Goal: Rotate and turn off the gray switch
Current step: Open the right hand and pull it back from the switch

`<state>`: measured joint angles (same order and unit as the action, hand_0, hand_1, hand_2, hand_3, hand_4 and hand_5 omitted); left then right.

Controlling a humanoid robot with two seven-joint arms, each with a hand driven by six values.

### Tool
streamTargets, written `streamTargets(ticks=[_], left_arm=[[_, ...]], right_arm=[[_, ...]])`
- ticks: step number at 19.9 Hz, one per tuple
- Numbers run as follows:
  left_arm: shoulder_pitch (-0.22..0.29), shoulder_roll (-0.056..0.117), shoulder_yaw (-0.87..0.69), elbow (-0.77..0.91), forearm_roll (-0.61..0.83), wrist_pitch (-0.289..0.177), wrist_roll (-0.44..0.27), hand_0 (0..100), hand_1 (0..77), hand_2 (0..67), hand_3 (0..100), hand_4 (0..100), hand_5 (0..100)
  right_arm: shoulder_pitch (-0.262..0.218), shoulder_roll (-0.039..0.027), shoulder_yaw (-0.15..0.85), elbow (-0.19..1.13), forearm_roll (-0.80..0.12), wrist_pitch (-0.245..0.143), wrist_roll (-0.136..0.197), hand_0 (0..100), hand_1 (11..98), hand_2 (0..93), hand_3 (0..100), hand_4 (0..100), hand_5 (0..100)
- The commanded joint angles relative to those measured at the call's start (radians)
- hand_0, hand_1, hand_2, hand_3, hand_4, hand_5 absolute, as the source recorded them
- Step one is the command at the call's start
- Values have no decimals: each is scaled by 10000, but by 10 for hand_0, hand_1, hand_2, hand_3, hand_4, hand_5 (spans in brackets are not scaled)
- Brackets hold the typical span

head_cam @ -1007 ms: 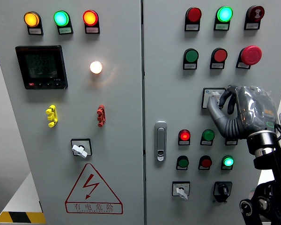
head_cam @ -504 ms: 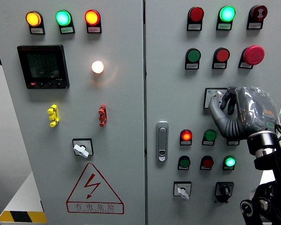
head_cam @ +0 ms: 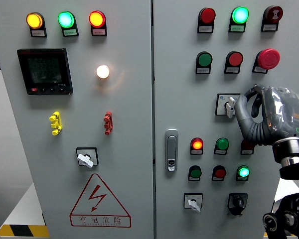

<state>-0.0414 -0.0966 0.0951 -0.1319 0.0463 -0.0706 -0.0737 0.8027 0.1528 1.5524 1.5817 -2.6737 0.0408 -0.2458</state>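
Gray switch [head_cam: 230, 106] at right of centre on the panel [head_cam: 189, 89], knob pointing up on its square plate. Just right of it, right hand [head_cam: 269, 117] raised upright from the lower right corner, palm toward the panel, fingers [head_cam: 242, 110] curled loosely and empty, apparently just clear of the knob. Below the hand, a lit red lamp [head_cam: 196, 145] and green lamp [head_cam: 243, 172]. Farther up, a red mushroom button [head_cam: 268, 58].
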Motion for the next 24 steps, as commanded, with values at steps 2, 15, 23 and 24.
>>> streamTargets(ticks=[2, 15, 23, 24], left_arm=[[0, 0, 0, 0, -3, 0, 0, 884, 0, 134, 187, 82, 109], [0, 15, 0, 0, -3, 0, 0, 884, 0, 133, 187, 82, 109], [0, 15, 0, 0, 12, 0, 0, 886, 0, 133, 187, 82, 109], [0, 15, 0, 0, 12, 0, 0, 886, 0, 133, 188, 82, 109]], right_arm=[[-310, -9, 30, 564, 15, 21, 4, 731, 258, 532, 851, 788, 1000], [-1675, -9, 61, 2574, 92, 113, 96, 0, 378, 204, 337, 234, 451], [-2504, -9, 306, 3725, 92, 144, 953, 0, 378, 99, 176, 103, 212], [-2566, -9, 322, 3847, 62, 144, 1122, 0, 379, 98, 167, 101, 203]])
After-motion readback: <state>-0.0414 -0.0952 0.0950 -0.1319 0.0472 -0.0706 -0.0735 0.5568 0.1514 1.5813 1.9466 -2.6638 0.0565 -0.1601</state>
